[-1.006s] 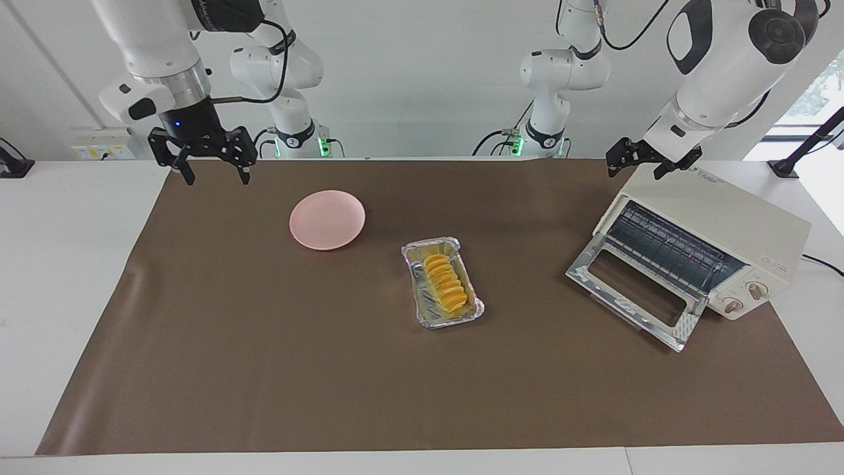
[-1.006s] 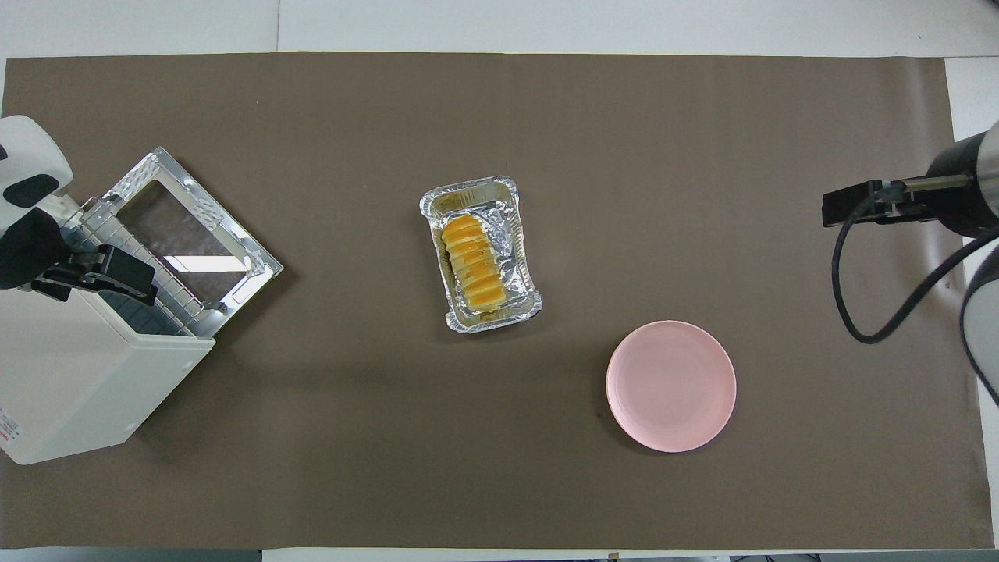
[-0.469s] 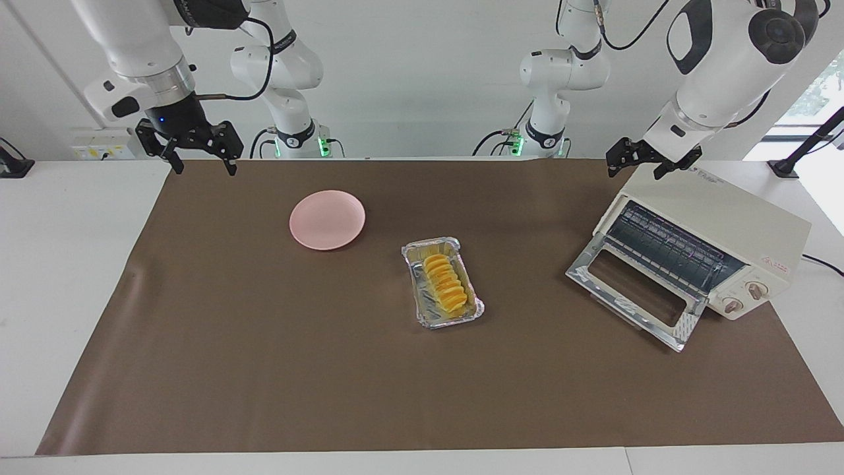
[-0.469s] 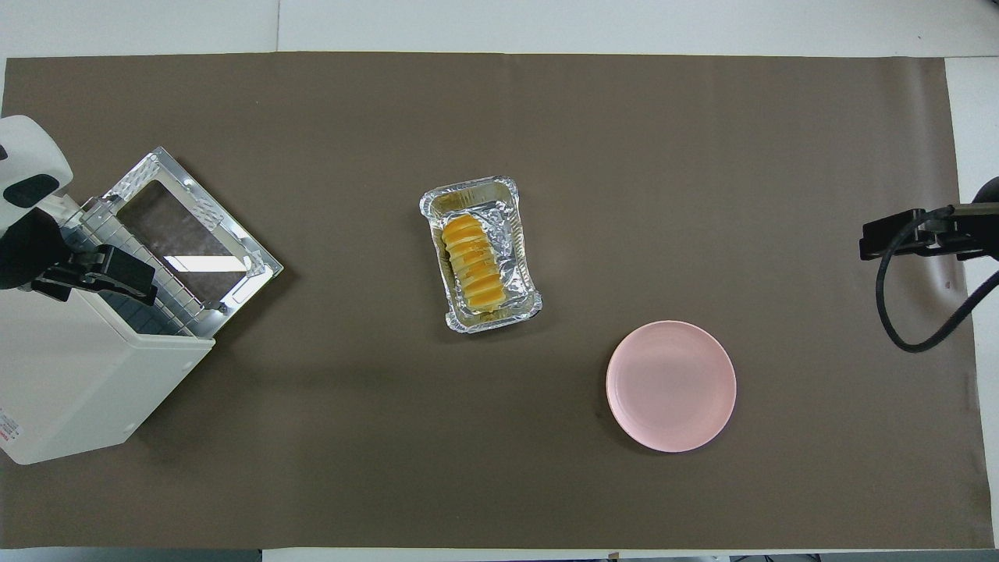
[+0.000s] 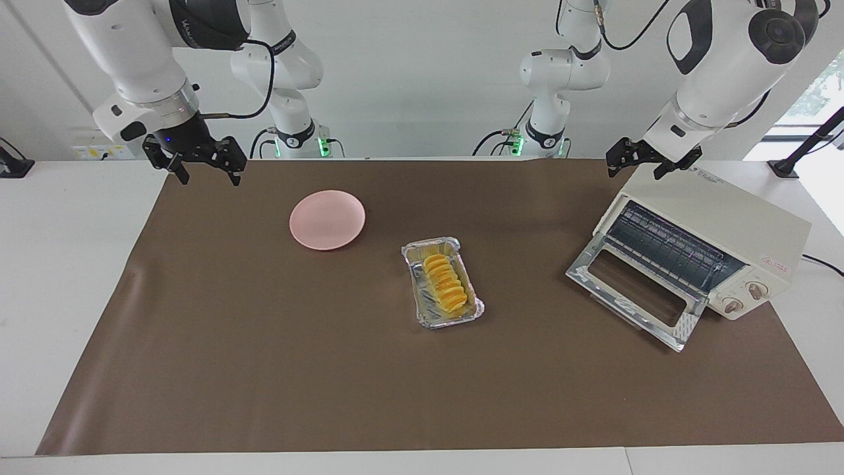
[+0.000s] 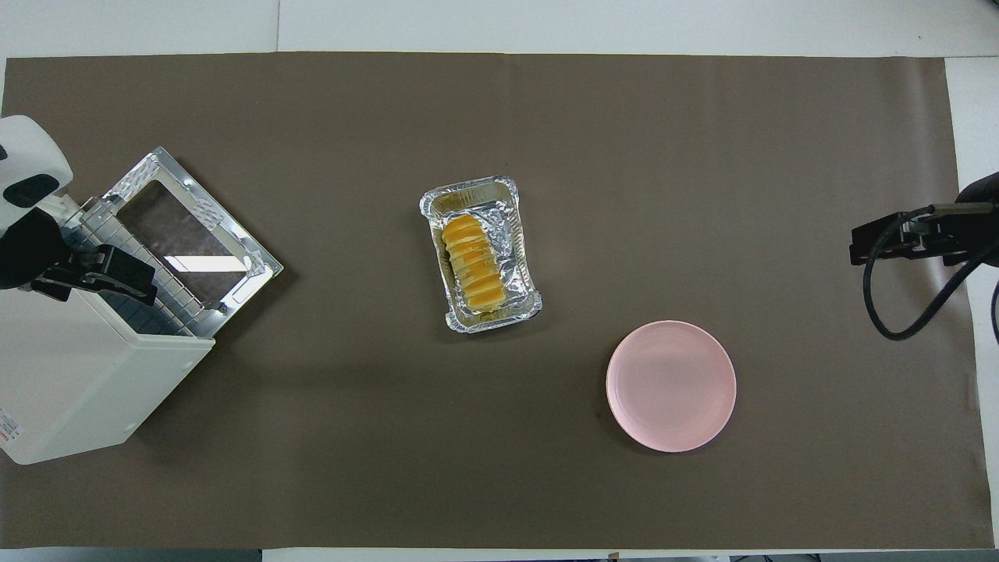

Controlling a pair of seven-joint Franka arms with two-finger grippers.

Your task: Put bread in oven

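The right pincer (image 5: 206, 175) hangs spread wide with nothing in it, over the brown mat's (image 5: 264, 369) edge at the right arm's end of the worktop (image 5: 59, 264). Next comes a pink plate (image 5: 327, 220) with nothing on it. In the middle, the bread (image 5: 444, 283) lies in a foil tray (image 5: 422, 315), with bare mat all round. The oven (image 5: 712, 247) stands at the left arm's end, its door (image 5: 633, 300) dropped flat. The left pincer (image 5: 636, 168) hangs over the oven's top corner, spread wide and holding nothing.
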